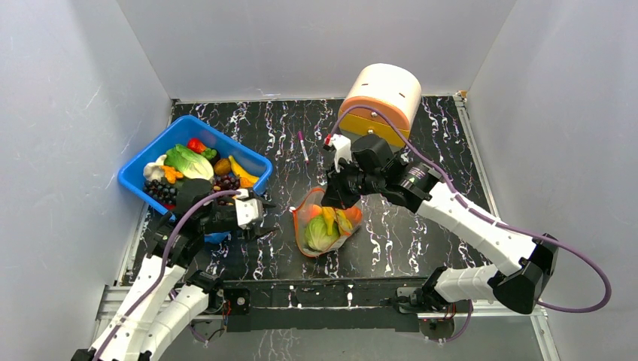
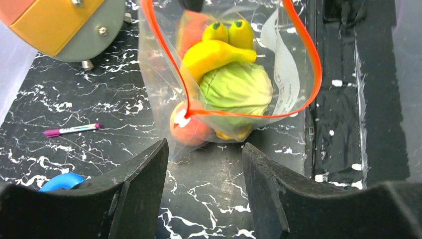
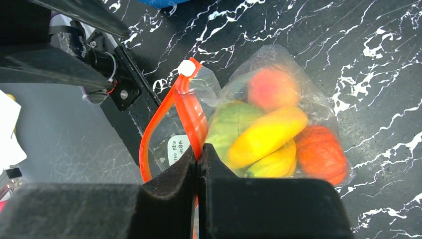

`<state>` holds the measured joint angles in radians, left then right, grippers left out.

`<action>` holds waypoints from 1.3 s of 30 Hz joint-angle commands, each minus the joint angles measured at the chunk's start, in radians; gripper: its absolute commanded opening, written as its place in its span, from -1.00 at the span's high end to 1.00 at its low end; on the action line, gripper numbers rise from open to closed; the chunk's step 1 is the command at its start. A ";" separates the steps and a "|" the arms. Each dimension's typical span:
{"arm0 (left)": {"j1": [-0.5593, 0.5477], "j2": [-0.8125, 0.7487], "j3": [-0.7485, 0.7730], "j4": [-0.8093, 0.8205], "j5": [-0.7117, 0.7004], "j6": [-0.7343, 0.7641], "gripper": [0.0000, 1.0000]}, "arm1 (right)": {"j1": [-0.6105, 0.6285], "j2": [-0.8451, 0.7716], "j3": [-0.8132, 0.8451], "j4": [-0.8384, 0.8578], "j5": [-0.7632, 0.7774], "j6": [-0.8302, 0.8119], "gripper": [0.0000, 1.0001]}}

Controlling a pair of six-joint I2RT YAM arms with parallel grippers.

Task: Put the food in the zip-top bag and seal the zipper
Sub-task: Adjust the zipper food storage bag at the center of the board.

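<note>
Zip-top bag (image 1: 325, 226): right of blue bin (image 1: 134, 184), mouth open; cabbage (image 2: 234, 87), bananas (image 2: 214, 52) and 2 round fruits inside. Right gripper (image 3: 200, 149) pinches zipper (image 3: 191, 109). Left gripper (image 2: 205, 147): jaws spread, empty. Step: closing the bag. Next, probably: left grips bag's zipper edge to help seal it.

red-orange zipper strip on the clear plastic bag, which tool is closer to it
Right. The right tool is pinched shut on the red-orange zipper strip of the clear plastic bag. The left tool is open and apart from it, facing the bag's mouth.
</note>
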<state>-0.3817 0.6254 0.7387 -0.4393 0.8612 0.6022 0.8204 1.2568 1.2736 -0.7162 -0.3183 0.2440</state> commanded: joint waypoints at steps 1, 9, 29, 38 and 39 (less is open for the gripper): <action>-0.002 0.040 -0.048 0.075 0.108 0.186 -0.08 | -0.014 -0.007 0.056 0.035 -0.058 -0.043 1.00; -0.003 0.220 -0.042 0.148 0.127 0.280 -0.05 | -0.027 0.004 0.072 0.016 -0.070 -0.061 1.00; -0.066 0.300 -0.128 0.396 0.141 0.248 -0.01 | -0.042 0.027 0.041 0.061 -0.103 -0.046 1.00; -0.098 0.332 -0.113 0.412 0.147 0.258 0.41 | -0.050 0.029 0.033 0.060 -0.105 -0.040 1.00; -0.098 0.326 -0.112 0.412 0.148 0.244 0.59 | -0.049 0.028 0.032 0.058 -0.100 -0.040 1.00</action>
<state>-0.4740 0.9710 0.6140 -0.0723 0.9478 0.8310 0.7769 1.2919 1.2926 -0.7261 -0.4068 0.2100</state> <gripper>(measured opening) 0.320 0.009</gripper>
